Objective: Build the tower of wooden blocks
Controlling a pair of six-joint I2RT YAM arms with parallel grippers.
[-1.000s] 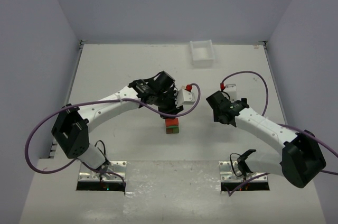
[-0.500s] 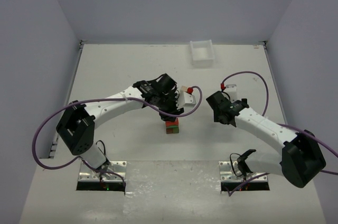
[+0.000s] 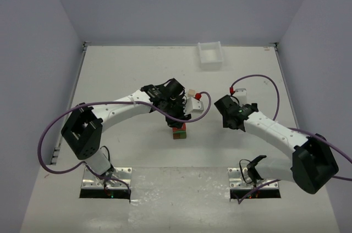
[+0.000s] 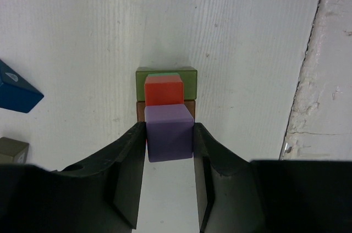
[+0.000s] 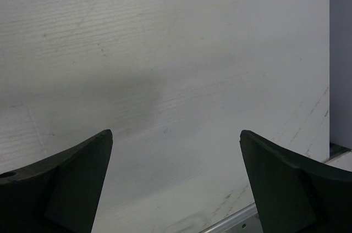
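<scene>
The left gripper is clamped on a purple cube at the centre of the wrist view, with a dark finger pressed to each side face. The tower shows just above the cube in that frame, a red-orange block on olive-green and brown pieces, and a loose blue wedge lies at the left edge. The right gripper stands wide open over the table, right of centre in the overhead view and well apart from the tower.
</scene>
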